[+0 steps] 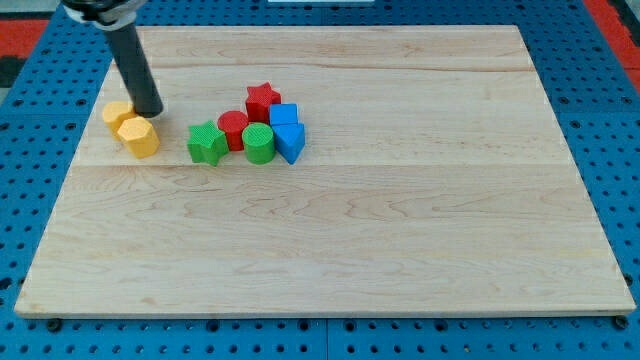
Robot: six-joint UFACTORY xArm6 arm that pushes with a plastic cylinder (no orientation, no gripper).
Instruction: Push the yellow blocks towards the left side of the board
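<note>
**Yellow pair near the left edge; the tip sitting just right of them**

The arm is carrying no gripper, so there are no jaws to be apart or together: only the dark rod, whose tip (152,112) is resting on the wooden board (400,230) in the view's upper left.

The two yellow blocks are lying close to the board's left edge. The rounded yellow block (117,113) is sitting just left of the tip, seemingly touching or nearly touching the rod. The yellow hexagonal block (139,136) is sitting just below and slightly left of the tip, pressed against its partner.

The others are clustering well to the right of the yellow pair: green star block (206,142), red cylinder (233,128), green cylinder (259,143), red star block (263,98), blue cube (284,115) and a blue wedge-like block (290,141).

Judgement: the task is looking far along, in its final leftward push. With the tip placed on the pair's right flank, the next move is calling for a short, straight sweep towards the view's left, kept gentle, since little board is remaining before the edge. The hexagonal block, being offset below the tip, is likely needing a separate nudge.
</note>
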